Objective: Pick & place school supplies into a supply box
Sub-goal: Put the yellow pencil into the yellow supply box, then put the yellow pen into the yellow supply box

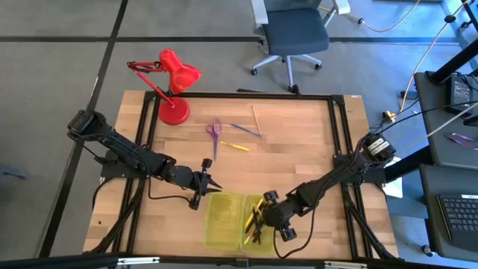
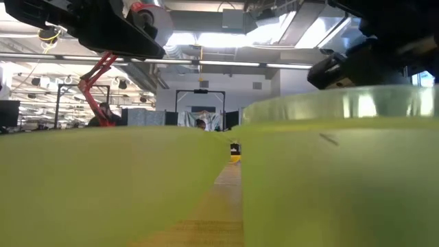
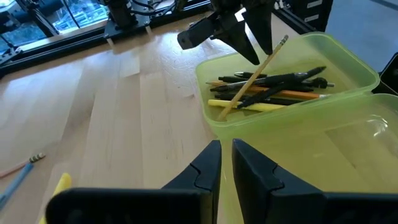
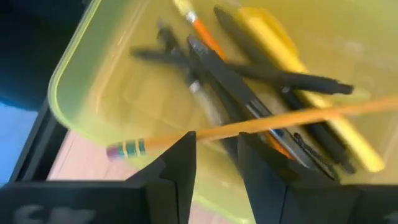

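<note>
Right jaws part open, empty, just above wood pencil leaning in case at 6 o'clock. Eraser end still sticking out past rim, pencil let go. Left jaws pressed together, empty, parked beside case.

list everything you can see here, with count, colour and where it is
case: one, yellow-green, two open halves, table's near edge
pens and pencils: a pile, black, yellow, orange, in the case's right half
pencil: one, tan wood, leaning in that half
scissors: one, purple handles, mid-table
loose pens: about three, blue, yellow, tan, beside the scissors
lamp: one, red, far left corner
chair: one, grey, beyond the table
left gripper: jaws shut, empty, beside the case
right gripper: jaws part open, empty, over the case
</note>
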